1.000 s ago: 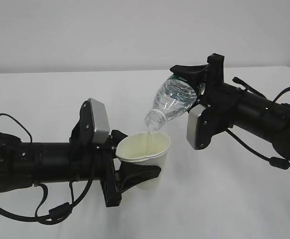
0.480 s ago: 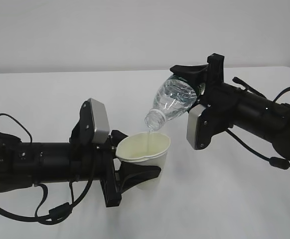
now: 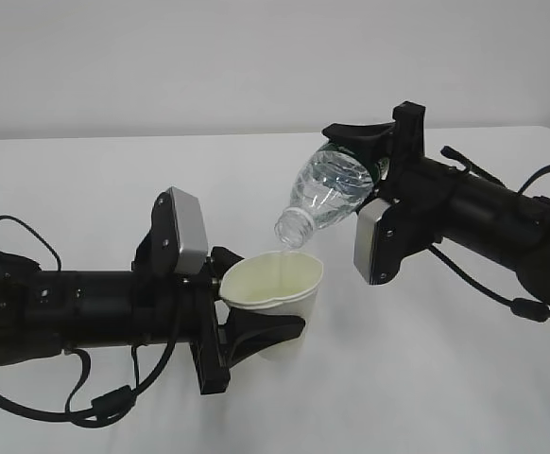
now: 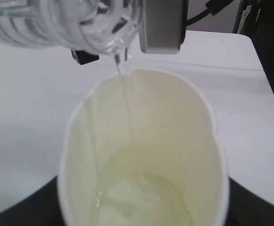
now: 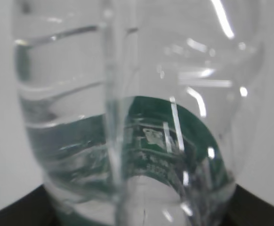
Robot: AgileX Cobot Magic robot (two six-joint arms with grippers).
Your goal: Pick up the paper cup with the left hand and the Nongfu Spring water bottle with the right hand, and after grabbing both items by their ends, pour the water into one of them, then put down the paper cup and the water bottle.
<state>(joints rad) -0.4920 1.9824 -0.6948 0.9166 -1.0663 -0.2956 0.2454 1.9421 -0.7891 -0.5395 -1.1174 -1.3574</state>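
Above the left hand [image 3: 242,317], mid-pour: bottle tipped over cup, thin stream running.
Left hand is clamped around the paper cup [image 3: 273,284] high on its body, cup upright, off the bench [image 3: 86,189], rim squeezed slightly oval. Right hand [image 3: 374,156] grips the Nongfu Spring water bottle [image 3: 327,194] at its base end near the green label, neck angled down just above the cup rim, not touching. The water [image 4: 127,103] falls as a thin stream onto the inner wall, shallow pool at the bottom. Cup is likely soft, crushes easily and gets heavier as it fills, so hold gently. Bottle is likely thin, ribbed, slick and light as it empties; the base grip looks fine.
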